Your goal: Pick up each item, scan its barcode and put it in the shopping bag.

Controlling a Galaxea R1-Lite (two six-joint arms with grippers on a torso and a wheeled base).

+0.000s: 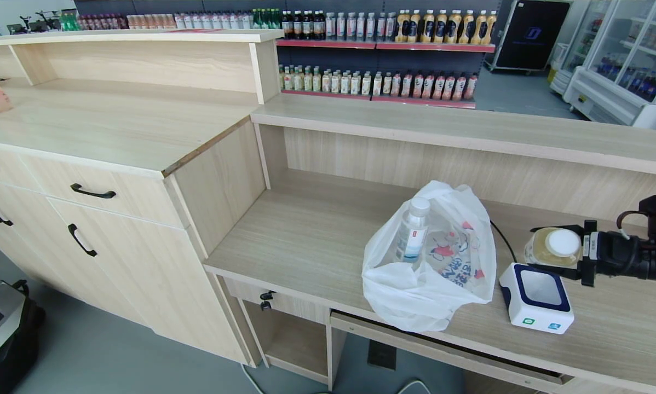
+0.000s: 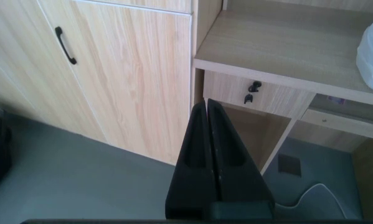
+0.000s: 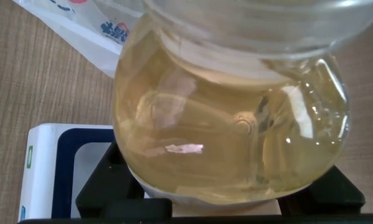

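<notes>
My right gripper (image 1: 566,249) is shut on a clear bottle (image 1: 552,247) of yellowish drink with a white cap, held just above the far edge of the white and dark blue barcode scanner (image 1: 536,297) on the counter. From the right wrist, the bottle (image 3: 230,118) looms close, with the scanner (image 3: 55,168) beneath it. To the left of the scanner stands the white plastic shopping bag (image 1: 429,262), open at the top, with a clear bottle (image 1: 413,230) upright inside. My left gripper (image 2: 207,134) is held out level, shut and empty, in front of the counter, above the grey floor.
The scanner's black cable (image 1: 503,238) runs behind the bag. The wooden counter (image 1: 306,230) has a raised ledge behind it and a taller cabinet (image 1: 114,137) with drawers to the left. A drawer lock (image 2: 253,90) sits under the counter edge. Drink shelves stand behind.
</notes>
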